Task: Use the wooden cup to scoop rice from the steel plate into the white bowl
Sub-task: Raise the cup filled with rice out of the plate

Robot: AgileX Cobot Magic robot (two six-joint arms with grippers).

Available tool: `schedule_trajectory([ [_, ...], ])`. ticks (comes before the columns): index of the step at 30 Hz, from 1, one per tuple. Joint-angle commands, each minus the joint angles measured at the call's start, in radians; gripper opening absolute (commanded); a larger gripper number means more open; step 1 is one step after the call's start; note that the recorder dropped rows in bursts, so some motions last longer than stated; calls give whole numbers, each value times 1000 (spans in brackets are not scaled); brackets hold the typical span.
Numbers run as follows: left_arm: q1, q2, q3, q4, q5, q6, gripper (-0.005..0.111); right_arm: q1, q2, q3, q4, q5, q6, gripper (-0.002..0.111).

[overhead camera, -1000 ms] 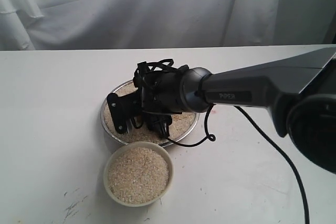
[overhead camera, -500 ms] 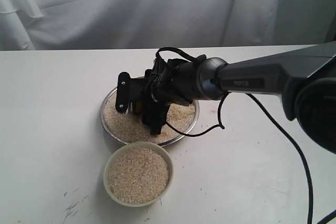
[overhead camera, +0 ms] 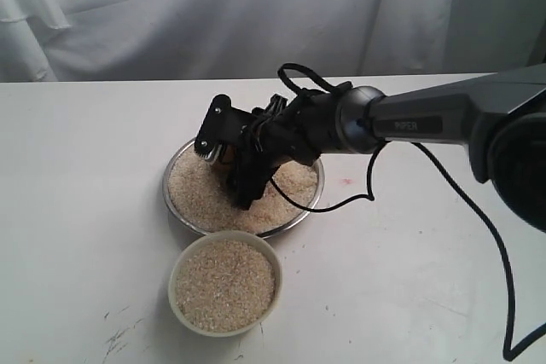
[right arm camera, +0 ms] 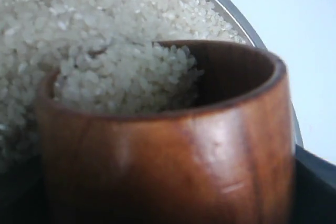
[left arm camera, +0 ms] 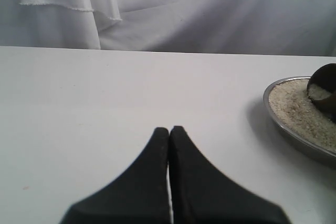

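Note:
The steel plate (overhead camera: 173, 202) holds a bed of rice (overhead camera: 198, 196) mid-table. My right gripper (overhead camera: 229, 162) reaches over it from the right, shut on the wooden cup (overhead camera: 226, 156), which is mostly hidden between the black fingers. In the right wrist view the reddish-brown wooden cup (right arm camera: 173, 150) fills the frame, tilted, with rice (right arm camera: 126, 82) inside it and the plate's rice (right arm camera: 79, 9) behind. The white bowl (overhead camera: 176, 286) stands just in front of the plate, full of rice (overhead camera: 224, 286). My left gripper (left arm camera: 169, 129) is shut and empty above bare table, apart from the plate (left arm camera: 294, 136).
A white cloth backdrop (overhead camera: 213, 14) hangs behind the table. A black cable (overhead camera: 478, 236) trails from the right arm across the table's right side. Dark scuff marks (overhead camera: 119, 338) lie near the front left.
The right gripper has stayed over the middle of the plate and rolled its wrist, with the cup in it. The bowl and plate have stayed put.

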Motion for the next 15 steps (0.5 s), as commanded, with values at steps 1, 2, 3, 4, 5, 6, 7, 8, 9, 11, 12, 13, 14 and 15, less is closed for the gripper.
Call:
schedule_trajectory([
  [1, -2, -5, 5, -1, -6, -3, 0, -29, -65, 1, 17, 15, -9, 0],
  [2, -2, -5, 5, -1, -6, -3, 0, -34, -78, 1, 17, 24, -9, 0],
  [3, -2, -5, 5, -1, -6, -3, 0, -40, -88, 1, 17, 36, -17, 0],
  [4, -2, -5, 5, -1, -6, -3, 0, -45, -99, 1, 22, 44, -24, 0],
  [5, -2, -5, 5, -1, -6, -3, 0, -49, -109, 1, 47, 50, -44, 0],
  [6, -2, -5, 5, -1, -6, -3, 0, -54, -121, 1, 88, 57, -78, 0],
  [7, -2, -5, 5, -1, -6, -3, 0, -59, -130, 1, 125, 64, -116, 0],
  [8, -2, -5, 5, -1, -6, -3, 0, -63, -140, 1, 175, 80, -171, 0],
  [9, -2, -5, 5, -1, -6, -3, 0, -68, -148, 1, 226, 103, -237, 0],
  [11, -2, -5, 5, -1, -6, -3, 0, -77, -162, 1, 337, 156, -366, 0],
  [12, -2, -5, 5, -1, -6, -3, 0, -84, -173, 1, 405, 184, -427, 0],
  [13, -2, -5, 5, -1, -6, -3, 0, -88, -178, 1, 462, 213, -478, 0],
  [14, -2, -5, 5, -1, -6, -3, 0, -96, -187, 1, 540, 235, -540, 0],
  [15, -2, -5, 5, -1, -6, -3, 0, -105, -195, 1, 614, 253, -597, 0],
])
